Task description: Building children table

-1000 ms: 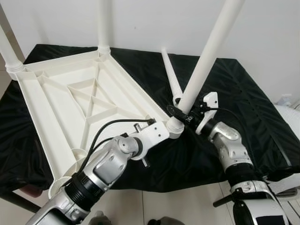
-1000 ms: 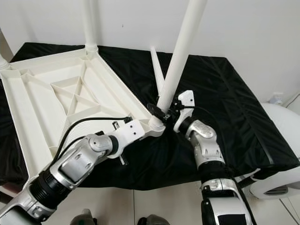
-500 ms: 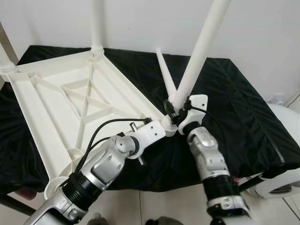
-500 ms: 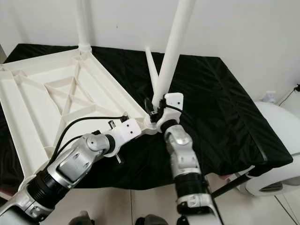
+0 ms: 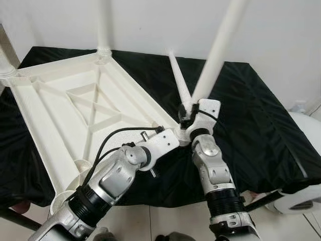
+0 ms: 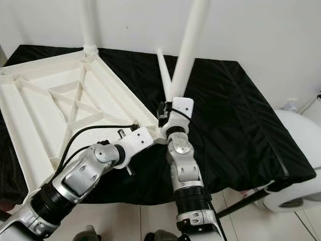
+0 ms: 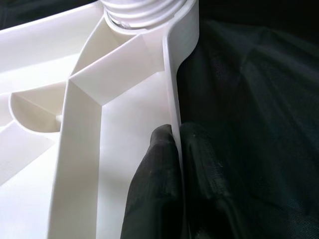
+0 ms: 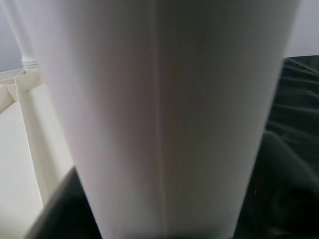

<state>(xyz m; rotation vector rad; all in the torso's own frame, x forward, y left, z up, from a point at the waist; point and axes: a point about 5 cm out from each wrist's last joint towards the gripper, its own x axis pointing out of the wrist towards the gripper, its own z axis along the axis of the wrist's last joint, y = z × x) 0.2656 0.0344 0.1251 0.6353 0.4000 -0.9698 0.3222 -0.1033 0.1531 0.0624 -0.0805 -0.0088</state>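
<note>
The white plastic table (image 5: 75, 100) lies upside down on a black cloth, ribs facing up. At its near right corner, my right gripper (image 5: 188, 118) is shut on the base of a long white table leg (image 5: 215, 55), which stands tilted to the right over the corner socket (image 7: 144, 10). In the right wrist view this leg (image 8: 164, 109) is close up. My left gripper (image 7: 172, 169) is shut on the table's thin rim (image 7: 172, 99) just beside that corner, one finger on each side. The left wrist housing (image 5: 160, 143) hides those fingers in the eye views.
Two legs stand upright in the far corners (image 5: 104, 25) (image 5: 5, 60). A loose leg (image 5: 179, 83) lies on the black cloth (image 5: 261, 115) behind the right gripper. A white rounded object (image 5: 306, 196) sits low at the right. A wall runs behind.
My right forearm has swung from the right to straight below the corner. The held leg has tipped slightly more upright. The left gripper keeps its hold on the rim.
</note>
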